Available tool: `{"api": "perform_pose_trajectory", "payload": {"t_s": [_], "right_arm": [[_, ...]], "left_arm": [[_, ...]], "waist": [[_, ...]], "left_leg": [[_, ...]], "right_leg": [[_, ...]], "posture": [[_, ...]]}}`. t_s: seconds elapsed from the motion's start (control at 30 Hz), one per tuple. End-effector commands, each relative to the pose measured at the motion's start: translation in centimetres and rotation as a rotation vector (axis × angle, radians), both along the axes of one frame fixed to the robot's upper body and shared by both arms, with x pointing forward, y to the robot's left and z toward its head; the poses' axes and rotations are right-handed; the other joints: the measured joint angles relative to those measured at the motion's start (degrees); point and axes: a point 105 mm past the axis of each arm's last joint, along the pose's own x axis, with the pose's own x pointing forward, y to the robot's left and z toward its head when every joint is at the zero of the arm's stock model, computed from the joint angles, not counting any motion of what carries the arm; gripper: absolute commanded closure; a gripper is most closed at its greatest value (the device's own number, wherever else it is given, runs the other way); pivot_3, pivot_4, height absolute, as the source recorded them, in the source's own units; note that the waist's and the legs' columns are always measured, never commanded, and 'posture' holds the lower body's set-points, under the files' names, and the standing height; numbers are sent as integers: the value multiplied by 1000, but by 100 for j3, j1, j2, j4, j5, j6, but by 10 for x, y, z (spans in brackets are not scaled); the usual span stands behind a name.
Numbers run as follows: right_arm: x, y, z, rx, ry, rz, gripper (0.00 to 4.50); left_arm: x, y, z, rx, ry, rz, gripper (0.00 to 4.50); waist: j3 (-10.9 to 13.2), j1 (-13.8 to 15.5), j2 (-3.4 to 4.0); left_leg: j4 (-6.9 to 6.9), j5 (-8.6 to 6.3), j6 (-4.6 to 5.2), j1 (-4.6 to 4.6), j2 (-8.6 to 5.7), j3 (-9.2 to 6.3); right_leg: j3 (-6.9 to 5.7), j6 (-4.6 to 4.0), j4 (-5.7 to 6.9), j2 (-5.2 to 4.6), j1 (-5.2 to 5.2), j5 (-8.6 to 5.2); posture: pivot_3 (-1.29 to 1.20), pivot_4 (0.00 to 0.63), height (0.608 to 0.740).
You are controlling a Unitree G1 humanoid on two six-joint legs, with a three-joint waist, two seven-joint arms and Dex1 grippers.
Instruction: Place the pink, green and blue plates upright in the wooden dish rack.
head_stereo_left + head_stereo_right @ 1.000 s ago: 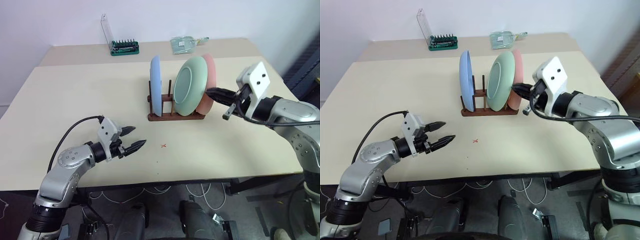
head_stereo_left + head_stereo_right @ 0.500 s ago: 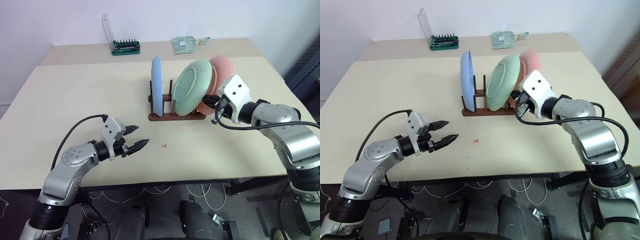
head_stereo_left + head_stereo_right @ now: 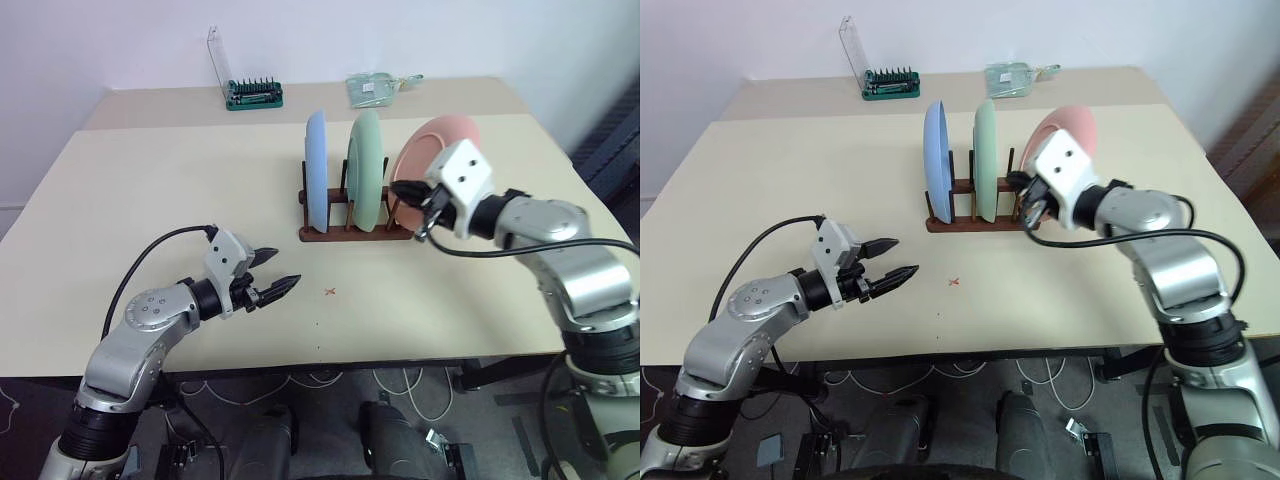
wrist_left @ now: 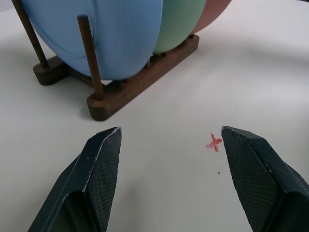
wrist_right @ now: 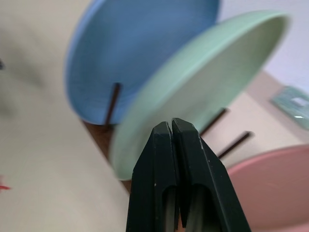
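The wooden dish rack (image 3: 355, 235) stands mid-table. In it the blue plate (image 3: 316, 172) and the green plate (image 3: 366, 170) stand upright on edge, side by side. At the rack's right end the pink plate (image 3: 437, 148) leans back to the right; my right hand hides its lower edge. My right gripper (image 3: 402, 192) is shut and empty, its tips between the green and pink plates, close to the green plate's (image 5: 203, 87) rim. Well short of the rack, my left gripper (image 3: 280, 287) hovers low over the table, open and empty.
A green toothed tool holder with a clear panel (image 3: 250, 95) and a clear packet (image 3: 375, 88) lie at the table's far edge. A small red cross (image 3: 329, 292) marks the tabletop in front of the rack, just right of my left fingertips.
The green plate has swung from a tilted lean to upright. The pink plate now leans further right. My shut right gripper moved in to the rack's right end. The left gripper stayed put.
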Motion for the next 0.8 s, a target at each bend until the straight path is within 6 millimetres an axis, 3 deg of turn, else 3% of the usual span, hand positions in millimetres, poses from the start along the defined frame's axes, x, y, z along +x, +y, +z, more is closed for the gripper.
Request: {"api": "perform_pose_trajectory", "payload": {"t_s": [0.03,0.13,0.2,0.27,0.4,0.57,0.8], "right_arm": [[-3,-46,46,5,-154,-157,4456],[0,-74,57,-20,-190,-265,4456],[3,-94,51,-65,-173,-354,4456],[5,-101,37,-102,-135,-386,4456],[10,-83,14,-105,-87,-324,4456],[11,-51,16,-63,-98,-216,4456],[10,-34,20,-57,-106,-154,4456]], "left_arm": [[-2,-3,10,-13,-35,-33,1099],[0,-5,9,-12,-33,-44,1099],[2,-7,9,-15,-33,-54,1099],[3,-9,10,-16,-34,-61,1099],[3,-9,12,-17,-35,-66,1099],[0,-6,12,-15,-33,-53,1099],[-4,-4,7,-15,-27,-36,1099]], "waist": [[0,1,0],[0,-14,0],[-1,-32,0],[-1,-29,0],[0,-46,1],[1,-30,3],[1,-15,2]], "left_leg": [[0,0,0,0,0,0],[-1,0,0,1,1,1],[-2,0,0,3,2,3],[-2,0,0,4,3,4],[-1,0,0,4,3,6],[0,0,0,3,2,5],[1,0,0,2,1,3]], "right_leg": [[0,0,0,0,0,0],[0,-1,0,0,0,0],[0,-1,1,1,0,0],[0,-1,2,2,0,0],[2,-1,3,1,0,0],[3,0,3,1,0,0],[2,0,1,0,1,0]], "posture": [[0,150,740],[0,150,740],[0,150,740],[0,150,740],[0,150,740],[0,150,740],[0,150,740]]}}
